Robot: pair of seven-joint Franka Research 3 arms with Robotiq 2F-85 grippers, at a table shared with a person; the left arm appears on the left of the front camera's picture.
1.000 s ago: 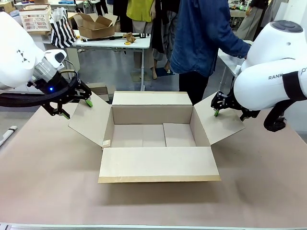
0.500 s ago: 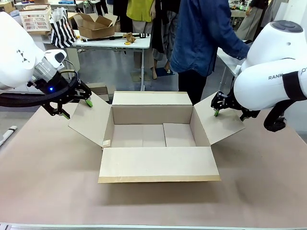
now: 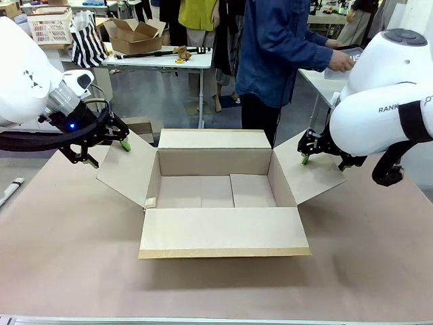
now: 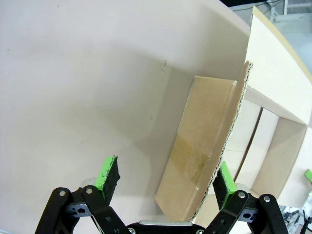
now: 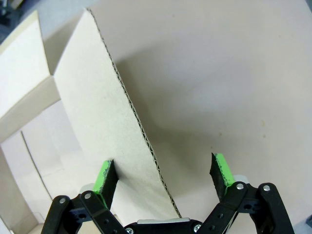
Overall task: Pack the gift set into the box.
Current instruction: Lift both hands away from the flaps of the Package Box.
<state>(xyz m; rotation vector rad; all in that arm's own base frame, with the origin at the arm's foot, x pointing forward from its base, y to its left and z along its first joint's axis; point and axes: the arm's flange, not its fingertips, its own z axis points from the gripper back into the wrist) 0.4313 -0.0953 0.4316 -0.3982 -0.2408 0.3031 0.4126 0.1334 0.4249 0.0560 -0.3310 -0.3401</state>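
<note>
pale brown table top [image 3: 61,264] fills the near ground, with the box [image 3: 216,193] upright at its middle and all four top flaps folded outward. the left gripper [image 3: 108,154] is at the outer edge of the left flap [image 3: 132,169] with its jaws spread wide. in its wrist view the flap's corrugated edge stands between the green pads [image 4: 108,174], close to one of them, and nothing is clamped. the right gripper [image 3: 325,161] is at the right flap [image 3: 318,177], also wide open, with the flap edge running between its fingers. a person in a blue jacket [image 3: 277,47] stands beyond the far flap, one hand [image 3: 342,61] over a side table.
</note>
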